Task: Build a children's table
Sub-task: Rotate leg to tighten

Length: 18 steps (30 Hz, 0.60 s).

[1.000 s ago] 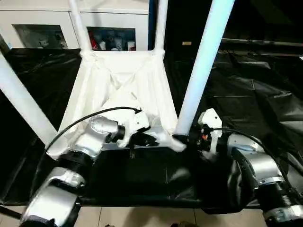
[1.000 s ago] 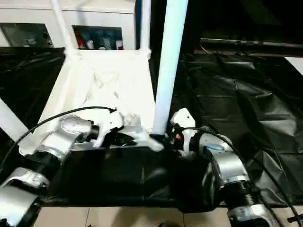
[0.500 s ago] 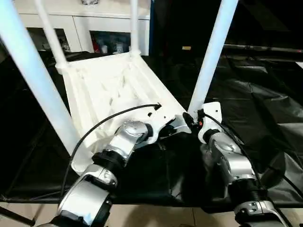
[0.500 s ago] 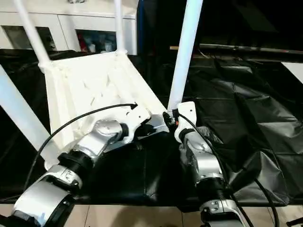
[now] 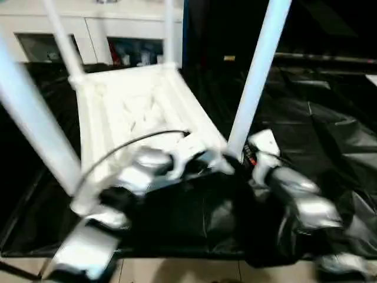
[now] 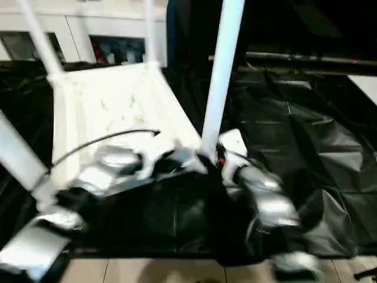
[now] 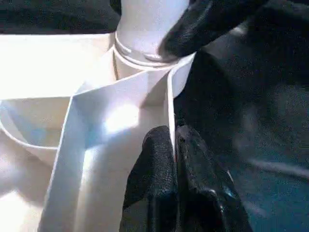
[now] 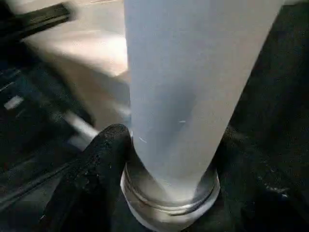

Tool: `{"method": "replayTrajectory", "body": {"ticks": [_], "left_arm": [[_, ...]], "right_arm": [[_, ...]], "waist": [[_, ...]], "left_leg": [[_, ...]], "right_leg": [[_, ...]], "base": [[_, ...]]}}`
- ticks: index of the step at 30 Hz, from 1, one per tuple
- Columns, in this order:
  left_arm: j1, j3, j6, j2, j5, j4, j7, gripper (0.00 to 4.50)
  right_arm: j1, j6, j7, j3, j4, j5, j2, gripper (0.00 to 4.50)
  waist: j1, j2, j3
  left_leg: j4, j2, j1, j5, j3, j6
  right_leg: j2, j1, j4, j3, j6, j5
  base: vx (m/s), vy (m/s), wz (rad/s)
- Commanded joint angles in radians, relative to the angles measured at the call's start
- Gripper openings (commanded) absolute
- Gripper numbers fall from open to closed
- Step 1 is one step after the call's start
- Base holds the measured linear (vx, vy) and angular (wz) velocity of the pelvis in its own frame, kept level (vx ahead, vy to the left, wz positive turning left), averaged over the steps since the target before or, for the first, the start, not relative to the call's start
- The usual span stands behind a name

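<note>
White table [image 5: 126, 112], upside down on black sheeting [image 5: 330, 118], legs pointing up, top's long axis running away from the robot; left gripper [image 7: 174, 145] pinched on its near rim, right gripper [image 8: 169, 145] clamped around near-right leg [image 5: 253, 82] at its socket.

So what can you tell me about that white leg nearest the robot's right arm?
The leg is a long, smooth, round white plastic post, standing nearly upright and leaning slightly. Its foot sits in the round corner socket of the upturned tabletop. The right gripper is closed around it near the socket, black fingers pressing either side.
</note>
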<state>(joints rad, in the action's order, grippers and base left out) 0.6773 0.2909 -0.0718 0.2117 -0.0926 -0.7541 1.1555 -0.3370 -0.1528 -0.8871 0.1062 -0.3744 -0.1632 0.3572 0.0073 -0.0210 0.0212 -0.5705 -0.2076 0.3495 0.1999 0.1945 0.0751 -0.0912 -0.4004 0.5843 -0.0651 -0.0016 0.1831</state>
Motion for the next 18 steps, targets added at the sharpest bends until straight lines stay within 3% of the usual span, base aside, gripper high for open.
{"method": "replayTrajectory", "body": {"ticks": [1,5,12,13,18], "left_arm": [[-0.043,0.079,-0.005,0.022,-0.004,-0.004,0.136,0.0],[-0.052,0.096,-0.004,0.072,0.002,0.029,0.228,0.0],[-0.053,0.096,-0.006,0.119,0.005,0.048,0.29,0.0],[-0.053,0.095,-0.008,0.121,0.006,0.05,0.292,0.0],[-0.056,0.092,-0.01,0.119,0.013,0.058,0.278,0.0]], "right_arm": [[0.015,-0.028,-0.135,0.058,0.065,-0.039,0.028,2.82],[0.017,-0.051,-0.224,0.072,0.103,-0.051,0.079,2.82],[0.012,-0.094,-0.305,0.109,0.125,-0.053,0.129,2.82],[0.012,-0.097,-0.308,0.11,0.127,-0.055,0.129,2.57],[0.006,-0.111,-0.319,0.118,0.121,-0.06,0.117,2.24]], "waist": [[0.004,-0.005,-0.033],[0.012,0.0,-0.033],[0.034,0.0,-0.034],[0.035,-0.001,-0.033],[0.035,-0.002,-0.031]], "left_leg": [[0.062,-0.027,0.006,0.198,-0.008,-0.113],[0.064,-0.032,-0.004,0.204,-0.006,-0.101],[0.061,-0.033,-0.004,0.152,0.0,-0.096],[0.061,-0.033,-0.003,0.153,0.0,-0.094],[0.062,-0.032,-0.004,0.161,-0.001,-0.082]], "right_leg": [[-0.046,0.047,-0.065,0.038,-0.249,0.149],[-0.046,0.042,-0.06,0.04,-0.269,0.127],[-0.046,0.049,-0.047,0.04,-0.287,0.042],[-0.047,0.049,-0.047,0.04,-0.286,0.048],[-0.048,0.048,-0.051,0.04,-0.275,0.088]], "base": [[0.0,0.0,0.0],[0.0,0.0,0.0],[0.0,0.0,0.0],[0.0,0.0,0.0],[0.0,0.0,0.0]]}}
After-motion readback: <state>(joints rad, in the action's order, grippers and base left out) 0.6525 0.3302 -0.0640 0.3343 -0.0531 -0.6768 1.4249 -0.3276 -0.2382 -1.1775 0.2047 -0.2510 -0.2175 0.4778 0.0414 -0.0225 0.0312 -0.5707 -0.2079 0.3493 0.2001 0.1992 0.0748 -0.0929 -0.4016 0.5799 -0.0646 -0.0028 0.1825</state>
